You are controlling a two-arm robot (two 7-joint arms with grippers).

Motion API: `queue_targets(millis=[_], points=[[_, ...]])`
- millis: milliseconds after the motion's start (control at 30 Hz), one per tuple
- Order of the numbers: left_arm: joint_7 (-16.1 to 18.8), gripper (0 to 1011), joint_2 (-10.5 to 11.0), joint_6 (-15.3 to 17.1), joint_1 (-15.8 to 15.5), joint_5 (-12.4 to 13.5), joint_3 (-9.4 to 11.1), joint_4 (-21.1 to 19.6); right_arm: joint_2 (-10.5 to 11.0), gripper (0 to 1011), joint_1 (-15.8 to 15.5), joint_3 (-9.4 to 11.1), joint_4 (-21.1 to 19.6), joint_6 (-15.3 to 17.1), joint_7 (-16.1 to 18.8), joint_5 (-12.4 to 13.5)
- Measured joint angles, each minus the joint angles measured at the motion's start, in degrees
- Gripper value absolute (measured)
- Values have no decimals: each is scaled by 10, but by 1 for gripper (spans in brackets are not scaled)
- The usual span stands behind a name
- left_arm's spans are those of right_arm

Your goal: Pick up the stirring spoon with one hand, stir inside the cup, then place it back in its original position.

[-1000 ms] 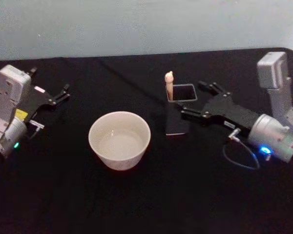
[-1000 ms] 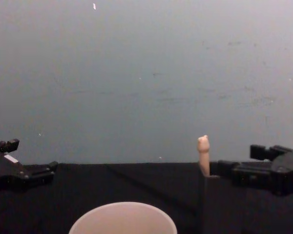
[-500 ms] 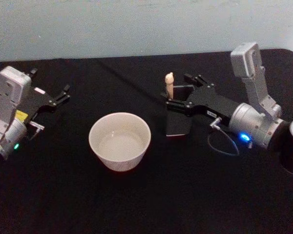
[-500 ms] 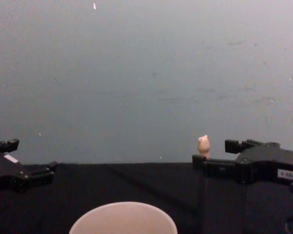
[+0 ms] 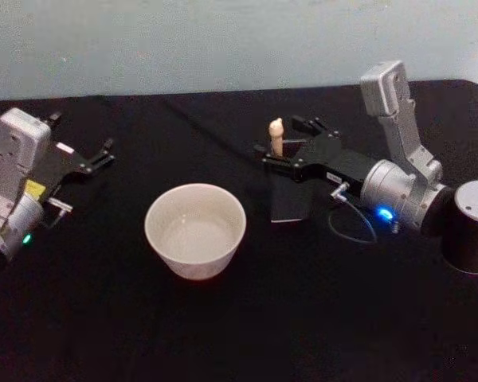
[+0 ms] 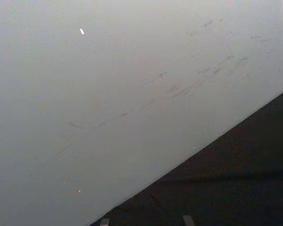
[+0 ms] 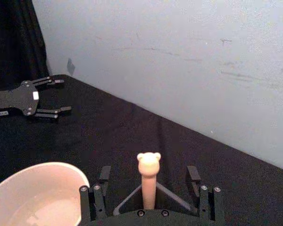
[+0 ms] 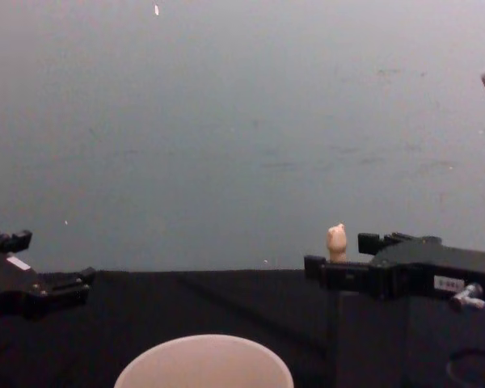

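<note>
The stirring spoon (image 5: 276,137) stands upright in the dark square holder (image 5: 289,200), its pale handle and small animal-shaped knob (image 7: 148,163) sticking out above the rim. My right gripper (image 5: 283,140) is open at the holder's top, one finger on each side of the handle (image 7: 147,188), with a gap on both sides. The chest view shows the knob (image 8: 336,240) just above the gripper (image 8: 337,255). The cream cup (image 5: 195,229) sits left of the holder, holding a little clear liquid. My left gripper (image 5: 88,147) rests open at the far left.
A black cloth (image 5: 239,326) covers the table, and a pale wall (image 8: 242,121) rises right behind it. A thin cable (image 5: 352,227) loops off my right wrist beside the holder. The dark cylinder (image 5: 472,227) at the right edge is part of my right arm.
My right gripper has moved left and forward, from beside the holder to straddling the spoon's handle, still open. The left arm, cup and spoon have not moved.
</note>
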Motion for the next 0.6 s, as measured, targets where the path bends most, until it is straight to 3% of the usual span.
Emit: queue_targets(millis=[600], points=[[0, 1001, 0, 0, 0, 0, 0, 0, -16, 1002, 13, -4, 22, -4, 6, -29]])
